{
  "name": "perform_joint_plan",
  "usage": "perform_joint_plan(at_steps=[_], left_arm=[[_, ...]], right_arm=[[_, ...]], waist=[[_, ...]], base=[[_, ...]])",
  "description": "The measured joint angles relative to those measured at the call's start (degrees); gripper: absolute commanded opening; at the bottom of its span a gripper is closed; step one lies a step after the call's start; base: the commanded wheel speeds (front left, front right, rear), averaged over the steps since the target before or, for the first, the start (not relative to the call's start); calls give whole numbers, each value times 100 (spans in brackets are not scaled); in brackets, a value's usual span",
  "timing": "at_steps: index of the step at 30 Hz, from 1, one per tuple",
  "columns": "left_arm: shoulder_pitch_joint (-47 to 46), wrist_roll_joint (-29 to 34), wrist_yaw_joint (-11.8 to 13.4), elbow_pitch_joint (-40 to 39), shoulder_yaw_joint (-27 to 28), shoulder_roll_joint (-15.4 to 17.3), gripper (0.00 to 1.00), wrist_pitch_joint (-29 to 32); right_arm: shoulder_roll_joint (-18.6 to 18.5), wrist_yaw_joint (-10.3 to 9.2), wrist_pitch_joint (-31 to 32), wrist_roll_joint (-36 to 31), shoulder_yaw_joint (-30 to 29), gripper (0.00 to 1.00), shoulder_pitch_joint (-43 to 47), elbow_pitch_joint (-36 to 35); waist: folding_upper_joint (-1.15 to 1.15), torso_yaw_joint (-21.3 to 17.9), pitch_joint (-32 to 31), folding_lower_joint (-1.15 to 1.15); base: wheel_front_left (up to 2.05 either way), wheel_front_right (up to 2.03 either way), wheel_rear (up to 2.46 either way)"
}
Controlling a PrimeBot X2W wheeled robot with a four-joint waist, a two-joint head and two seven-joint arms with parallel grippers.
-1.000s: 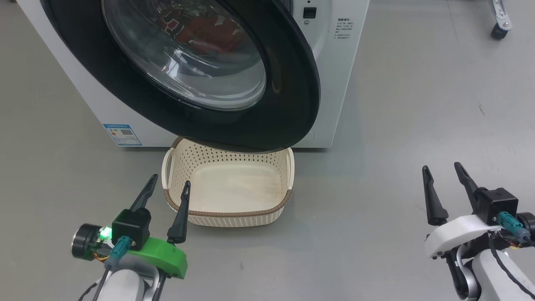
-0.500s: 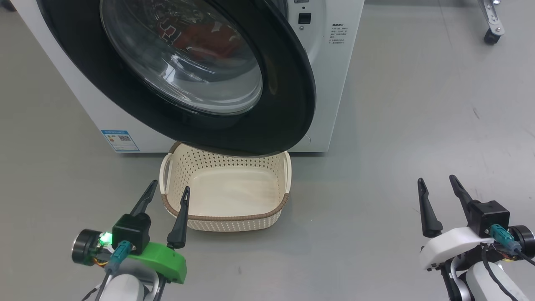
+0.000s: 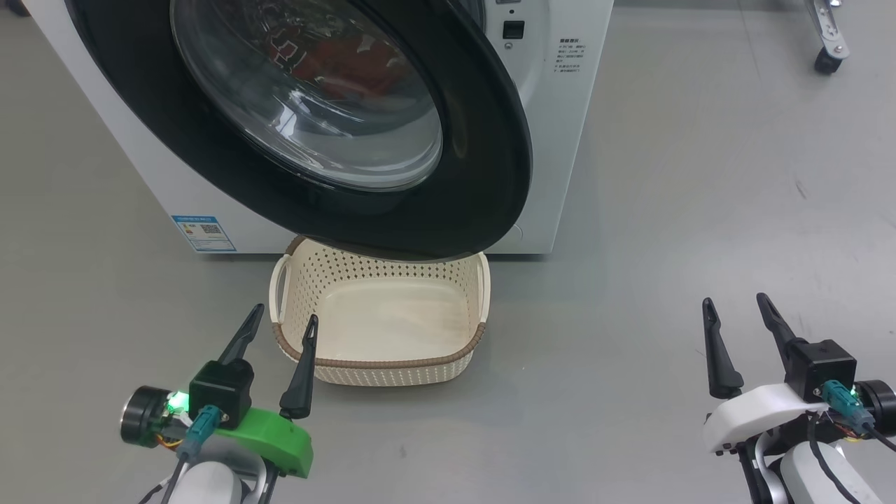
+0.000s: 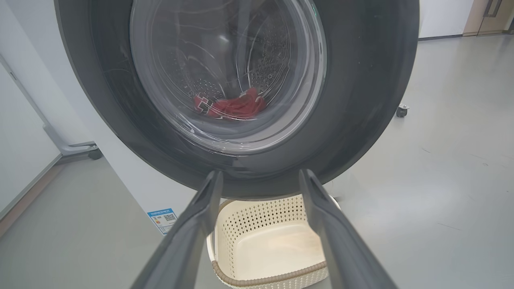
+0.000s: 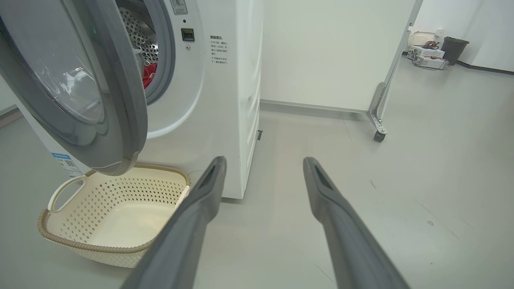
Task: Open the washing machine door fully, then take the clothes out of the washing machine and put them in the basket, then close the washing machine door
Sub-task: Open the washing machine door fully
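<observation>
Basket [image 3: 381, 364] lies long axis parallel to washing machine [image 3: 553, 140] front.

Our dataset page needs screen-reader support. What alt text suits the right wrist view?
The round door of a white washing machine stands partly open, red clothes showing in the drum behind it, above an empty cream basket on the floor. The right fingers stand apart in front, holding nothing.

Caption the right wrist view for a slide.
Open right tool before the washing machine, door ajar over the empty basket, red clothes inside.
</observation>
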Motion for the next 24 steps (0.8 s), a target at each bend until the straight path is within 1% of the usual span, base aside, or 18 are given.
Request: perform_joint_plan(at_steps=[2, 3, 4, 5, 10, 24], left_arm=[[0, 4, 0, -1, 0, 0, 100, 0], [0, 9, 0, -1, 1, 0, 100, 0], [0, 10, 0, -2, 2, 0, 100, 0], [0, 10, 0, -3, 3, 0, 100, 0], [0, 37, 0, -4, 8, 0, 100, 0], [0, 51, 1, -51, 46, -2, 100, 0]], right_arm=[[4, -1, 0, -12, -23, 100, 7, -18], [8, -1, 0, -30, -34, 95, 7, -30], [14, -2, 0, -43, -44, 40, 7, -42], [26, -3, 0, -44, -53, 0, 7, -49], [85, -5, 0, -44, -58, 0, 30, -53], [94, 3, 0, -12, -129, 0, 16, -109]], waist=[[0, 8, 4, 0], [0, 11, 7, 0], [0, 14, 10, 0], [0, 16, 12, 0], [0, 22, 17, 0], [0, 15, 74, 0]], base=[[0, 0, 0], [0, 0, 0], [0, 0, 0], [0, 0, 0], [0, 0, 0], [0, 0, 0]])
